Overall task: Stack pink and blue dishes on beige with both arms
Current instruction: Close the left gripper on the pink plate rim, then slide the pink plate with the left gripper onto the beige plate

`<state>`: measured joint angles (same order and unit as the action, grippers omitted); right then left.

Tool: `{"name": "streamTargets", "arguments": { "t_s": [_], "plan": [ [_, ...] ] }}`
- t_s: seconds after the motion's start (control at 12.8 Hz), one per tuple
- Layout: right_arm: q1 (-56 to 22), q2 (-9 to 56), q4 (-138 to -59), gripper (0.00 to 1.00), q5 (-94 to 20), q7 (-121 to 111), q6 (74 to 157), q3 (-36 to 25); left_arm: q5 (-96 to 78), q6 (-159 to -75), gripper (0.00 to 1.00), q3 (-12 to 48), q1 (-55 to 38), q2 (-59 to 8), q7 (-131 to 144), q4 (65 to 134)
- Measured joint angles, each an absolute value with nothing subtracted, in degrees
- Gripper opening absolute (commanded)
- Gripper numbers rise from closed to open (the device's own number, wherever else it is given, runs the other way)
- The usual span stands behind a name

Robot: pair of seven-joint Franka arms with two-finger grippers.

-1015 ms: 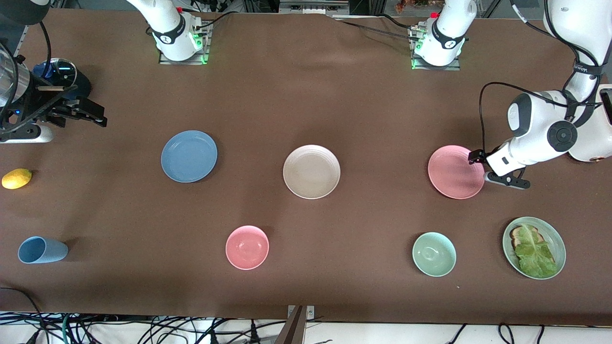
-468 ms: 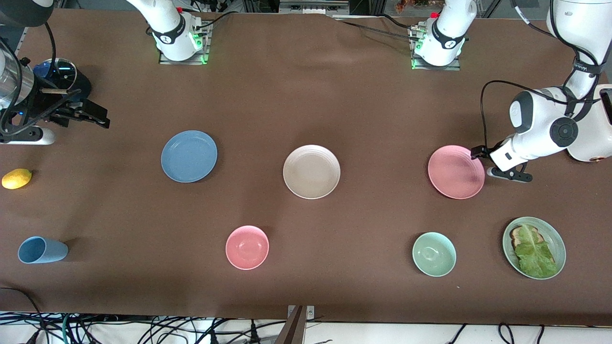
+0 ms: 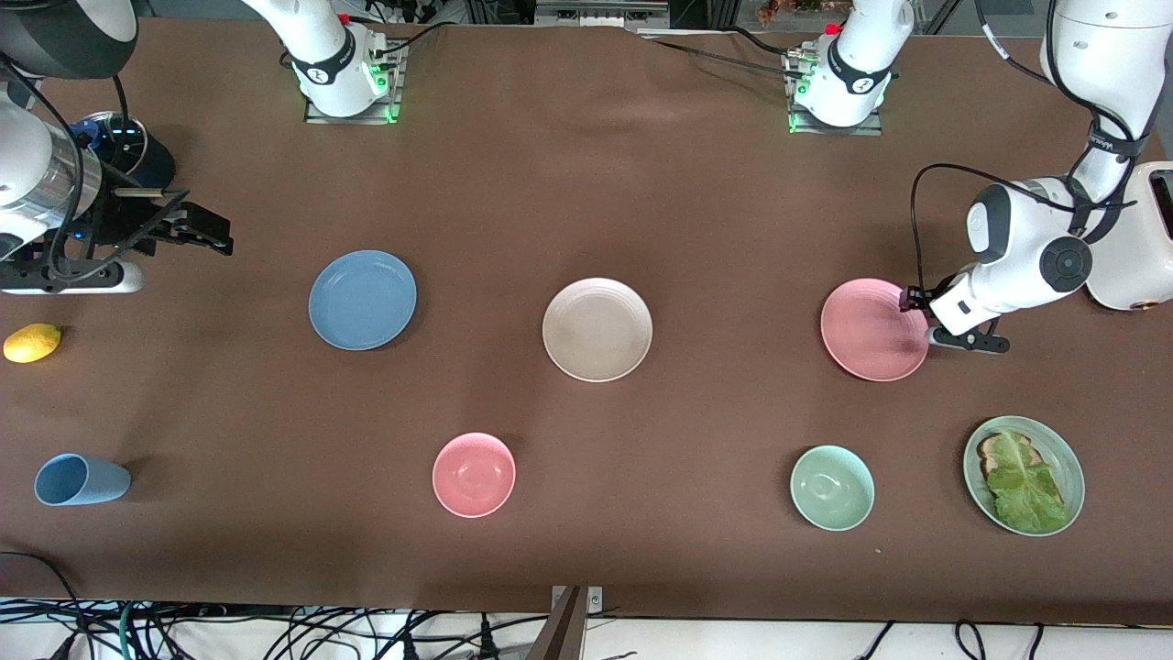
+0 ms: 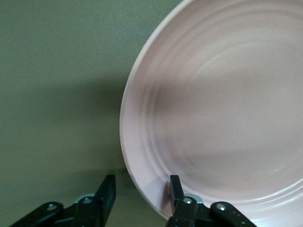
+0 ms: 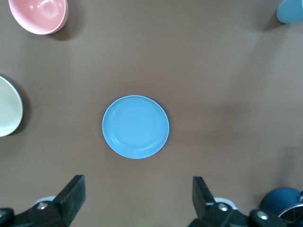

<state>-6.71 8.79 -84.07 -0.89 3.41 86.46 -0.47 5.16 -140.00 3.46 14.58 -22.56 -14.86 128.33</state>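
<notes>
The pink plate (image 3: 871, 330) lies toward the left arm's end of the table. My left gripper (image 3: 921, 318) is low at its rim. In the left wrist view the pink plate (image 4: 227, 104) fills the picture and the left gripper (image 4: 142, 184) straddles its rim. One finger sits over the inside and the other stands outside with a gap, so it is open. The beige plate (image 3: 597, 329) rests mid-table. The blue plate (image 3: 362, 300) lies toward the right arm's end. My right gripper (image 3: 206, 234) hangs open beside it, and the blue plate (image 5: 135, 126) shows ahead of the right gripper (image 5: 137, 187).
Nearer the front camera are a blue cup (image 3: 81, 479), a pink bowl (image 3: 474, 474), a mint-green bowl (image 3: 832, 488) and a green plate (image 3: 1072, 486) with toast and lettuce. A lemon (image 3: 32, 342) lies at the right arm's end. A white appliance (image 3: 1136, 238) stands by the left arm.
My left gripper has slid in onto the pink plate's rim and its jaws have narrowed. The right gripper has drifted a little toward the blue plate, still open.
</notes>
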Motion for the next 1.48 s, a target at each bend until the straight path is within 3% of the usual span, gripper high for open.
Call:
{"name": "streamTargets", "arguments": {
  "t_s": [0.39, 0.94, 1.48],
  "plan": [
    [-6.6, 8.2, -84.1, 1.00, -0.7, -7.7, 86.3, -2.5, 5.2, -138.4, 0.00, 4.0, 14.1, -22.6, -12.8, 125.8],
    [-6.6, 8.2, -84.1, 1.00, -0.7, -9.0, 84.8, -2.8, 0.9, -122.9, 0.00, 5.1, 5.8, -22.6, -3.3, 115.7],
    [-6.5, 8.3, -84.1, 1.00, -0.7, -9.1, 84.7, -2.9, -1.1, -121.3, 0.00, 19.4, 5.2, -22.3, 19.0, 111.6]
  ]
}}
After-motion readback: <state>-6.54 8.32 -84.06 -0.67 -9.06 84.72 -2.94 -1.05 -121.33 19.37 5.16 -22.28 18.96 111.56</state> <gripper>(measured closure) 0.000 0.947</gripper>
